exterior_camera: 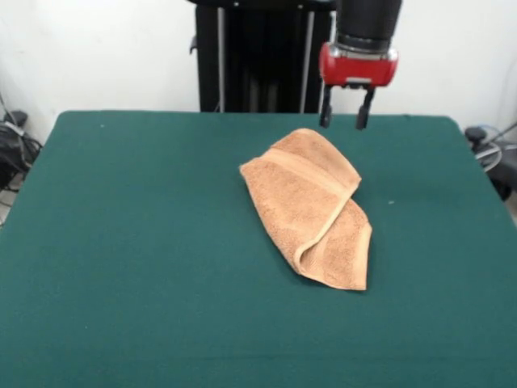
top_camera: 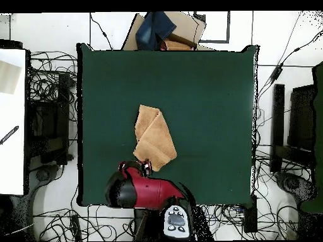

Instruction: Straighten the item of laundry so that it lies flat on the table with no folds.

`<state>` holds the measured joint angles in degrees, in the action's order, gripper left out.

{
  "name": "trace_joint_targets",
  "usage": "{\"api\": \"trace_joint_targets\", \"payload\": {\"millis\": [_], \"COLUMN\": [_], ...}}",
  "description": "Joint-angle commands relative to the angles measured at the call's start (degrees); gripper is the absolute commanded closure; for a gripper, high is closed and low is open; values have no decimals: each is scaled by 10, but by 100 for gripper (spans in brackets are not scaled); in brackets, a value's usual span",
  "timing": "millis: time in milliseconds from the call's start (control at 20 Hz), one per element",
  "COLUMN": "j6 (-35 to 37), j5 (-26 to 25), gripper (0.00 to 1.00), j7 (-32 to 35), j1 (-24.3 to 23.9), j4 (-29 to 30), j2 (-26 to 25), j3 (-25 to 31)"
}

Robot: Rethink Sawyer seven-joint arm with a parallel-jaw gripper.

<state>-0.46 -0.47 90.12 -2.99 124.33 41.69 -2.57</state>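
The towel [exterior_camera: 309, 208] lies just right of the centre of the front view, folded over on itself: an upper layer with a woven band crosses a lower layer that pokes out toward the lower right, and a rolled fold edge runs down the middle toward the bottom of the heap. In the overhead view it shows as a narrow, bent shape [top_camera: 153, 137] a little left of and below the middle of the green counter [exterior_camera: 129, 242], near the robot's side. So it is far from flat, and by my judgement the unfolding step has yet to begin; this looks like the approach to a first grasp. The gripper [exterior_camera: 346, 117] hangs at the top of the front view, above the towel's upper corner and clear of the cloth, its jaws released with a plain gap between them and nothing held. The next move, I judge, calls for lowering onto a free corner or edge of the upper layer, pinching only that layer, and drawing it away from the fold so the doubled part opens out. Catching both layers would merely drag the whole heap.
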Motion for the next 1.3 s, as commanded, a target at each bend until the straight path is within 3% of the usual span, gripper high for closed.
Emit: {"api": "trace_joint_targets", "payload": {"millis": [50, 600, 1000, 1300], "j6": [-4, -35, -32, -34], "j5": [2, -3, 0, -6], "gripper": [0, 0, 0, 0], "j7": [95, 84, 83, 81], "j1": [-18, 20, 28, 8], "j4": [-37, -92, -123, -139], "j2": [-53, -103, -125, -142], "j3": [32, 2, -1, 18]}}
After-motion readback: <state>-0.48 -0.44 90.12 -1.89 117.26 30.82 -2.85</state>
